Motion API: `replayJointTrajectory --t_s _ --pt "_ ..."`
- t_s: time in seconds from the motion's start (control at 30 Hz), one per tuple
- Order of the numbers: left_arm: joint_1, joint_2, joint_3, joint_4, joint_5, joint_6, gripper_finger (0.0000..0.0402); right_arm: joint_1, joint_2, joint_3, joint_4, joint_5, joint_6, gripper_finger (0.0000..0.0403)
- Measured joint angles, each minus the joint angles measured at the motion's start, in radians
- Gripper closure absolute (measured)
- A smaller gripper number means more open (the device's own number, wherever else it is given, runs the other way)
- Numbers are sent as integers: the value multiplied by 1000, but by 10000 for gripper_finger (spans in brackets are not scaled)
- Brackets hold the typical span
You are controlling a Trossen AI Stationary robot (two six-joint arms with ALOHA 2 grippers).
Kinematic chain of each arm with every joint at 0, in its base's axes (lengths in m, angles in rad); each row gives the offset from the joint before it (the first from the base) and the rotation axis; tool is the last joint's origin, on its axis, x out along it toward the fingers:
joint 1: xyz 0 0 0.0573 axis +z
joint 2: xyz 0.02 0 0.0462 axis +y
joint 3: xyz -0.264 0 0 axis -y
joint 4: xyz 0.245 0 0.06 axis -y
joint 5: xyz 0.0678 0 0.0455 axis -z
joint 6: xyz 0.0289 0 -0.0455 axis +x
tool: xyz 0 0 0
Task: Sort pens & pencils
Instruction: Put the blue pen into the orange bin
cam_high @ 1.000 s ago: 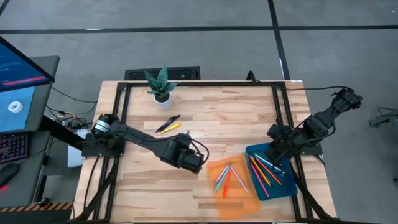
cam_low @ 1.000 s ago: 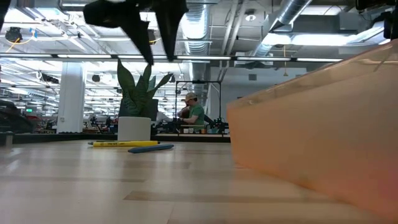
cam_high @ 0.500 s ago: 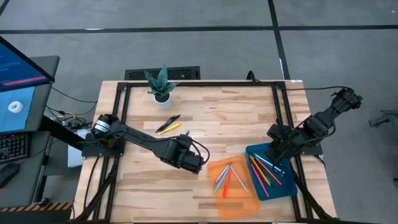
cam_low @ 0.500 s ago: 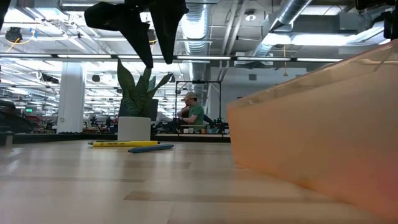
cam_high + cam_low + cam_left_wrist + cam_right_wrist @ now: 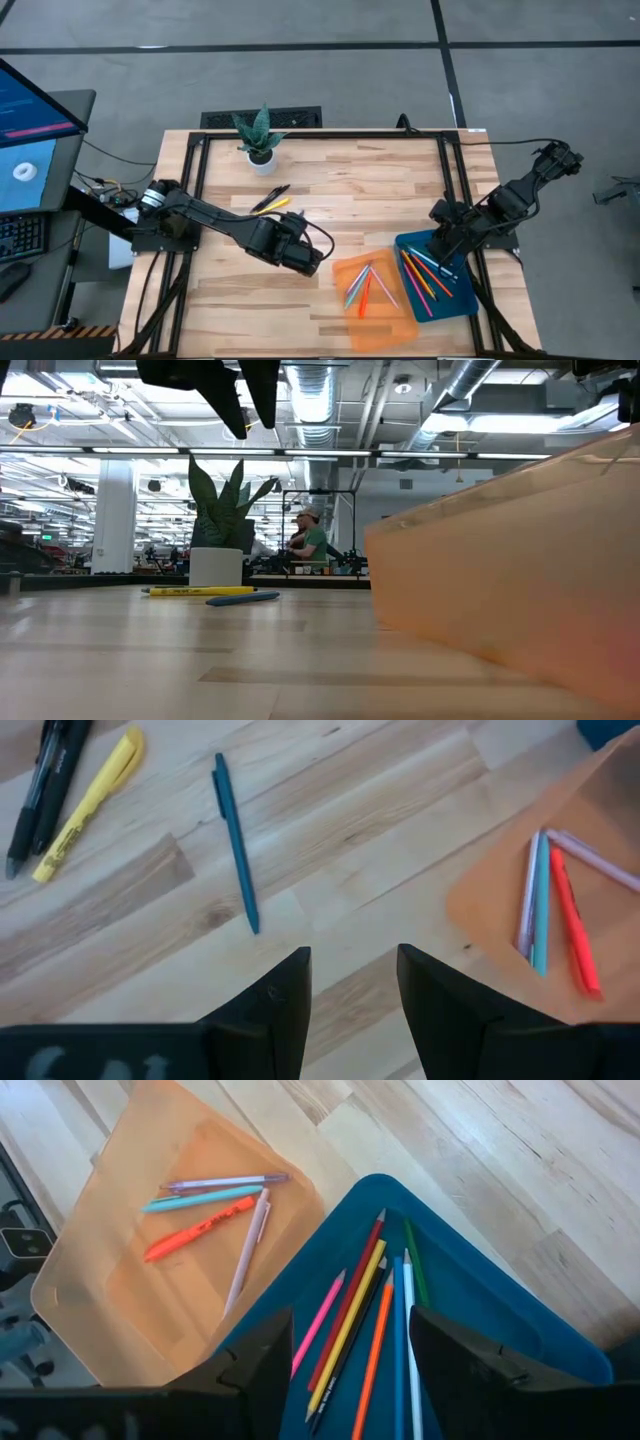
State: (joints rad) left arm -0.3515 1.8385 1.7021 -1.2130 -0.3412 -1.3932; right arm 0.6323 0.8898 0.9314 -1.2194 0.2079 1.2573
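Lying loose on the worktop [image 5: 330, 195] near the potted plant [image 5: 258, 138], a teal pen [image 5: 236, 842], a yellow pen [image 5: 88, 804] and black pens [image 5: 45, 782] were judged light, stiff and slippery, best pinched mid-shaft. The left gripper [image 5: 352, 982] was held open and empty above them; the right gripper [image 5: 348, 1342], open and empty, was held over the blue tray [image 5: 520, 1330].

Bare wood beside the loose pens [image 5: 271, 201]; plant [image 5: 258, 136] behind.

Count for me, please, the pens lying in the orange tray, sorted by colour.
In the orange tray:
lilac pens: 2
teal pen: 1
red-orange pen: 1
Total: 4
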Motion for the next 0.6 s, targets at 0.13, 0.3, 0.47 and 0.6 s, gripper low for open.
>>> replayJointTrajectory --t_s 0.13,0.3,0.47,0.6 --pt "0 0 0 3 3 19 262 0 0 0 0 -1 0 182" --pt "-1 0 0 8 -4 34 262 0 0 0 0 -1 0 182" --pt "-1 -2 -33 63 -1 44 262 0 0 0 0 -1 0 182" --pt "-1 -2 -81 128 21 46 262 0 0 0 0 -1 0 182"
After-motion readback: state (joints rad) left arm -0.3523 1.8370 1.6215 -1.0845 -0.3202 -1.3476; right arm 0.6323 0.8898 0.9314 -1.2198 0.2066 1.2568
